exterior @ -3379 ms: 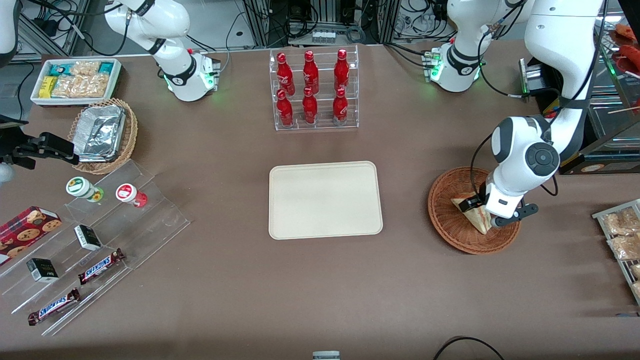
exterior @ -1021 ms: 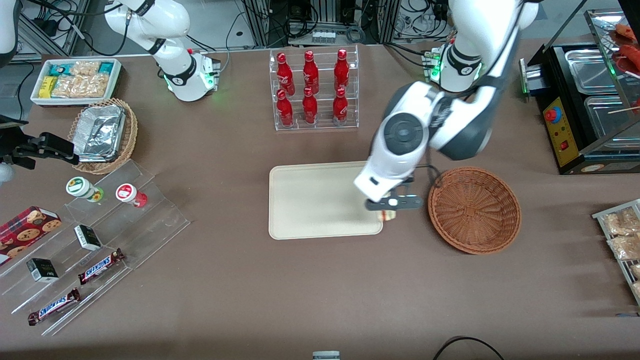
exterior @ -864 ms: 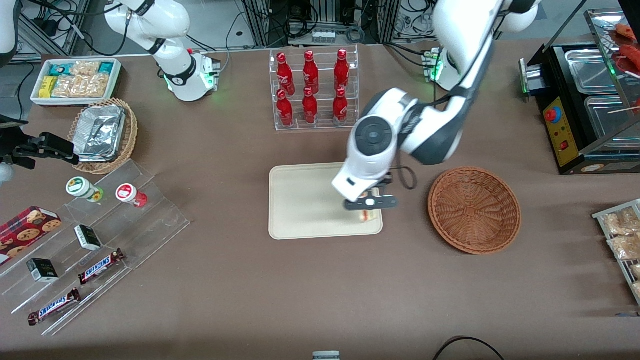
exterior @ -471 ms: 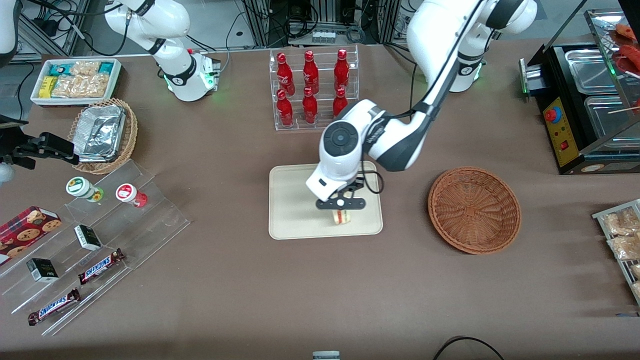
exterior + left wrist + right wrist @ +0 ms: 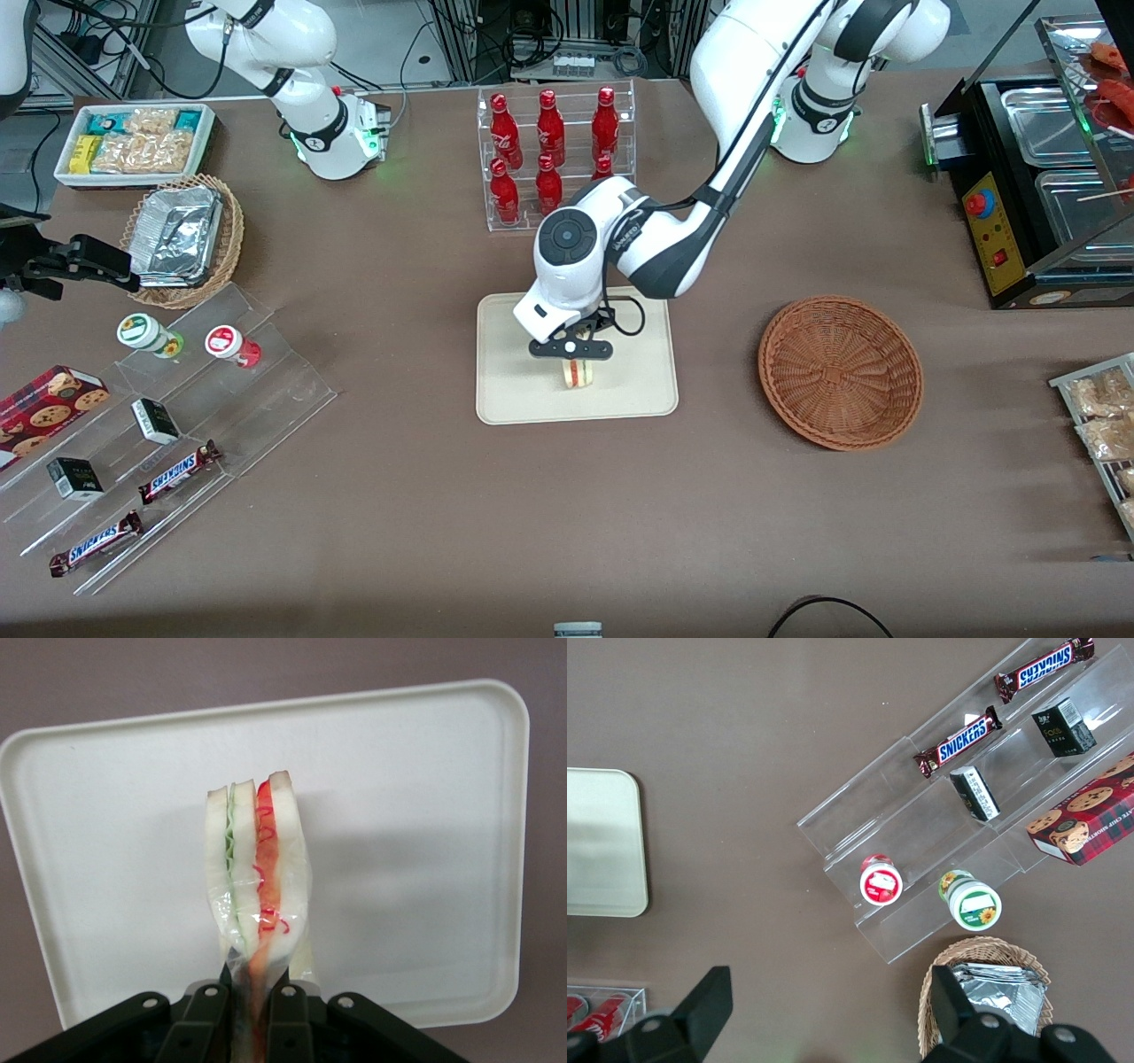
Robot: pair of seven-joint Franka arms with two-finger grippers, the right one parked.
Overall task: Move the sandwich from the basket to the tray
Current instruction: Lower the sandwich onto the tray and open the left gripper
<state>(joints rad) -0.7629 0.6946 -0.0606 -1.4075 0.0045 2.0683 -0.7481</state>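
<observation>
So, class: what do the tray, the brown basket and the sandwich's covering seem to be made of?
Tray: likely matte cream plastic, smooth with a moulded rim.
Basket: woven brown wicker, its weave visible.
Sandwich: wrapped in clear glossy film, crinkled where the gripper fingers pinch it above the tray.

Six red glossy bottles (image 5: 549,128), two brown-wrapped Snickers bars (image 5: 180,472) and two woven wicker baskets (image 5: 840,372) are sitting around one cream rectangular tray (image 5: 514,390), one black two-finger gripper (image 5: 576,359) clamping one triangular white-bread sandwich (image 5: 578,374) above it.

The tool (image 5: 252,1005) hides the sandwich's (image 5: 257,877) pinched end.
</observation>
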